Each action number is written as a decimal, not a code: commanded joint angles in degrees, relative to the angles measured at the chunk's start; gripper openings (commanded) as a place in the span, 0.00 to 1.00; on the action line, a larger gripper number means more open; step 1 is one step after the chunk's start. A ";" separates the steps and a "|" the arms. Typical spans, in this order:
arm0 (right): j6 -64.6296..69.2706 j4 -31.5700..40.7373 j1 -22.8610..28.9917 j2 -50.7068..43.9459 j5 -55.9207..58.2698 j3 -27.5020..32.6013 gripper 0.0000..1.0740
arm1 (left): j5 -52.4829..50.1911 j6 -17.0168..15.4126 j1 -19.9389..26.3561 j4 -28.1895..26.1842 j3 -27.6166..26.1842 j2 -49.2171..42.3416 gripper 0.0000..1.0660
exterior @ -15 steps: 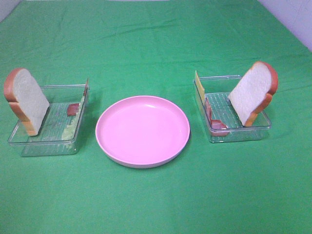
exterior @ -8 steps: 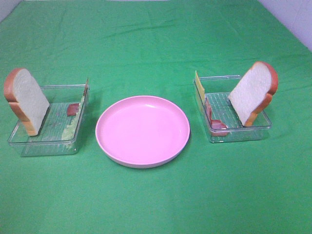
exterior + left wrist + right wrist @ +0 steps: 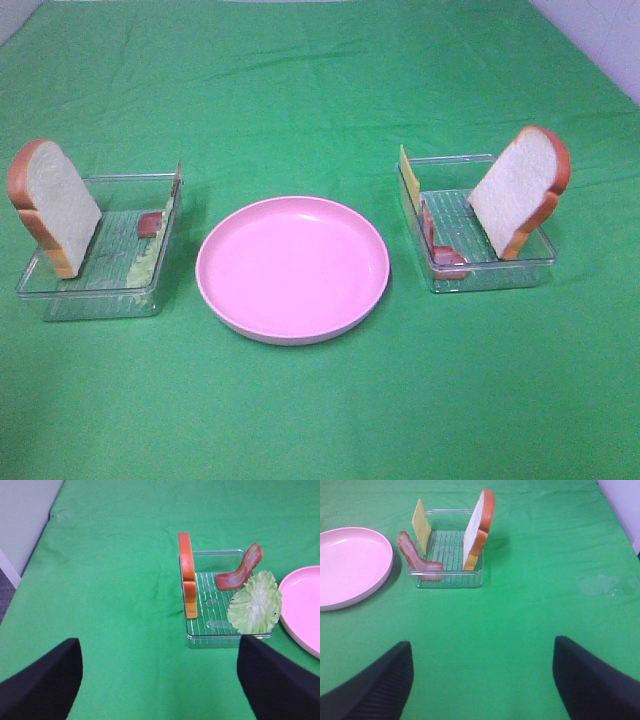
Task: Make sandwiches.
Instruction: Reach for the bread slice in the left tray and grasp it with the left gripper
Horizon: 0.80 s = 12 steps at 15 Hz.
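A white bread slice with orange-brown crust leans upright in the left clear tray; in the left wrist view the slice stands beside a bacon strip and a lettuce leaf. A second bread slice leans in the right clear tray, with a cheese square and a bacon strip. The pink plate sits empty between the trays. My left gripper and right gripper are open, well back from their trays, with nothing between the fingers.
A green cloth covers the whole table. A pale wall or floor edge shows beyond the table's left side. Neither arm shows in the exterior high view.
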 commanded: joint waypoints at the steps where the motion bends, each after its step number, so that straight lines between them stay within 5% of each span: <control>1: 0.52 0.00 -0.29 -0.92 -0.57 0.11 0.69 | -1.89 -0.06 0.23 -1.38 -5.79 16.04 0.75; 6: 0.52 0.00 -0.29 -0.92 -0.57 0.11 0.69 | 2.41 0.34 0.23 -6.36 -19.08 39.53 0.75; 12: 0.52 0.00 -0.29 -0.92 -0.57 0.11 0.69 | 9.34 0.34 -1.38 -6.02 -37.99 66.52 0.75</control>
